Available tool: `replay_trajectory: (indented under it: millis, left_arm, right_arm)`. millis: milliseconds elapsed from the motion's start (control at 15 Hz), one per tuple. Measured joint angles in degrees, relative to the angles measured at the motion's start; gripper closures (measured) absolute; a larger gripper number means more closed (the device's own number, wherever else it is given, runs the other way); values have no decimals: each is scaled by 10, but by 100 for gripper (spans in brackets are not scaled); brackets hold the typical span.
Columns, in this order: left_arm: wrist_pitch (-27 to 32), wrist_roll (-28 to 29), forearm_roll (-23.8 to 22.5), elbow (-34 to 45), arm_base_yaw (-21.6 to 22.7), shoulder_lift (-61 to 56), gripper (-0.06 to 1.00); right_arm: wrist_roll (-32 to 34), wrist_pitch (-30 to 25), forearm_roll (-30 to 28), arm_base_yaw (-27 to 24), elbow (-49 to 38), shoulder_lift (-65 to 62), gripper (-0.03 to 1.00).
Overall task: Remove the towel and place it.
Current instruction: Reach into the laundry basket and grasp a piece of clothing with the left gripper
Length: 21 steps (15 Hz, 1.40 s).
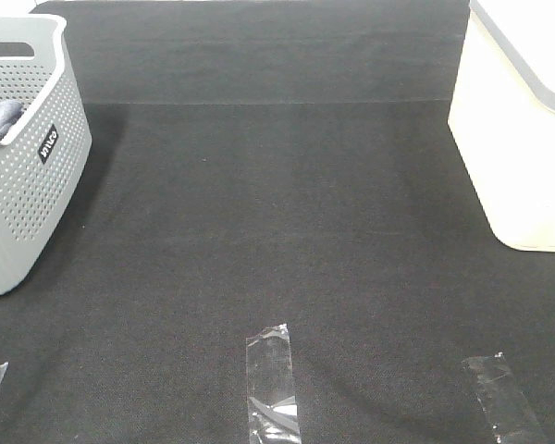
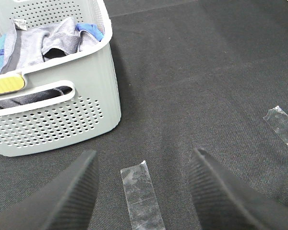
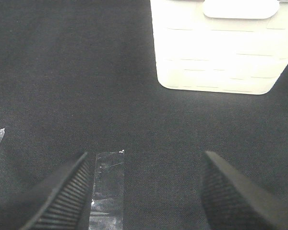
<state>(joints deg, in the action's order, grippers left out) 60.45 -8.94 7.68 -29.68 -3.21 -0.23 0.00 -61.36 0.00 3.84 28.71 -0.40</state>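
Observation:
The slate-grey towel [image 2: 43, 43] lies crumpled inside the grey perforated basket [image 2: 67, 115], next to a bright blue cloth [image 2: 92, 32]. In the exterior high view the basket [image 1: 28, 176] stands at the far left and a bit of the towel [image 1: 0, 116] shows over its rim. My left gripper [image 2: 143, 191] is open and empty, high over the dark mat, apart from the basket. My right gripper [image 3: 144, 191] is open and empty, facing the white bin. Neither gripper shows in the exterior high view.
A white bin [image 1: 523, 129] stands at the right edge, also in the right wrist view [image 3: 216, 48]. Clear tape strips [image 1: 273, 384] [image 1: 499, 393] lie on the black mat [image 1: 277, 203] near the front. A yellow object [image 2: 7, 85] rests at the basket's rim.

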Motion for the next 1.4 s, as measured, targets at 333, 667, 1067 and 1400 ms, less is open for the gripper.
replay_trajectory:
  millis: [333, 667, 1067, 1400]
  left_arm:
    - [0, 0, 0, 0, 0, 0, 39]
    - [0, 0, 0, 0, 0, 0, 39]
    - [0, 0, 0, 0, 0, 0, 39]
    - [0, 0, 0, 0, 0, 0, 39]
  right_arm:
    - [0, 0, 0, 0, 0, 0, 34]
    - [0, 0, 0, 0, 0, 0, 34]
    - [0, 0, 0, 0, 0, 0, 34]
    - [0, 0, 0, 0, 0, 0, 34]
